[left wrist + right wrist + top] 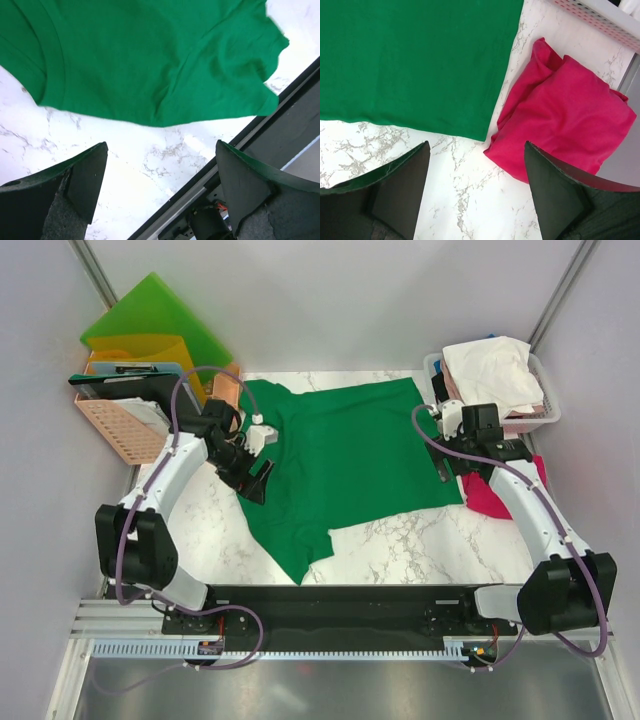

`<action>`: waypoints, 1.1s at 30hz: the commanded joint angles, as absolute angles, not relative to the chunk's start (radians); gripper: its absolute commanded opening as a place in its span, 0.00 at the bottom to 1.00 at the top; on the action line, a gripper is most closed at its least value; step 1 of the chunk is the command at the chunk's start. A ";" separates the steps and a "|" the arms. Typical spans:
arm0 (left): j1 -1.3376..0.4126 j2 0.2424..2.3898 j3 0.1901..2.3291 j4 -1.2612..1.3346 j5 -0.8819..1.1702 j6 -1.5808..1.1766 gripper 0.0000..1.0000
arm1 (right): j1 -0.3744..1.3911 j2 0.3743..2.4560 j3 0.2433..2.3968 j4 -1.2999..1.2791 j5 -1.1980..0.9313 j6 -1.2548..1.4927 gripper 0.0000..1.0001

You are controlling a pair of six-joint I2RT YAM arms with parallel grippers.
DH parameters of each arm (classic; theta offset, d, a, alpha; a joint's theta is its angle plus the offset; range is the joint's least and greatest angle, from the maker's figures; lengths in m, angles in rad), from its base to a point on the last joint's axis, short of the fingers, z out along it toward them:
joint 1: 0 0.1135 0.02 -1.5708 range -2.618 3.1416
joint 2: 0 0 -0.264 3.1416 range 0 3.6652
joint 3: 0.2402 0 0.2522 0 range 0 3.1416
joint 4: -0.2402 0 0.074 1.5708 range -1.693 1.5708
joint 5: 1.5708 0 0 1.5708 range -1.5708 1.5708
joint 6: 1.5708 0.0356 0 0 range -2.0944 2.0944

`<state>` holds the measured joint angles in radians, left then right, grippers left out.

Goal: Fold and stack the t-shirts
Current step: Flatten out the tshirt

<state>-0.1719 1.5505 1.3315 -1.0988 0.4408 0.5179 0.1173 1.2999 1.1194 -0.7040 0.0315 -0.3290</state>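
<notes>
A deep green t-shirt lies spread flat on the marble table, one sleeve reaching toward the near edge. A folded magenta-red t-shirt rests at its right. My left gripper hovers open over the green shirt's left edge. In the left wrist view the green sleeve lies beyond the open left gripper, with only bare marble between the fingers. My right gripper stands open at the shirt's right edge. The right wrist view shows the green hem corner and the magenta shirt beyond the empty right gripper.
A white basket holding white and pale pink cloth stands at the back right; its rim shows in the right wrist view. An orange basket with green and yellow folders is at the back left. The black front rail runs along the near edge.
</notes>
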 commanded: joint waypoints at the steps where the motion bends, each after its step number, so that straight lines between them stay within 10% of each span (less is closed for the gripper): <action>1: -0.172 1.468 1.266 -1.132 0.350 0.591 0.95 | 0.114 1.270 1.124 -0.690 0.003 -0.319 0.83; 17: -0.488 0.994 0.741 -0.668 -0.093 0.594 0.94 | 0.112 1.296 1.035 -0.646 -0.106 -0.298 0.82; 33: -0.710 1.045 0.845 -0.675 0.384 0.429 1.00 | 0.114 1.344 0.993 -0.597 -0.130 -0.256 0.82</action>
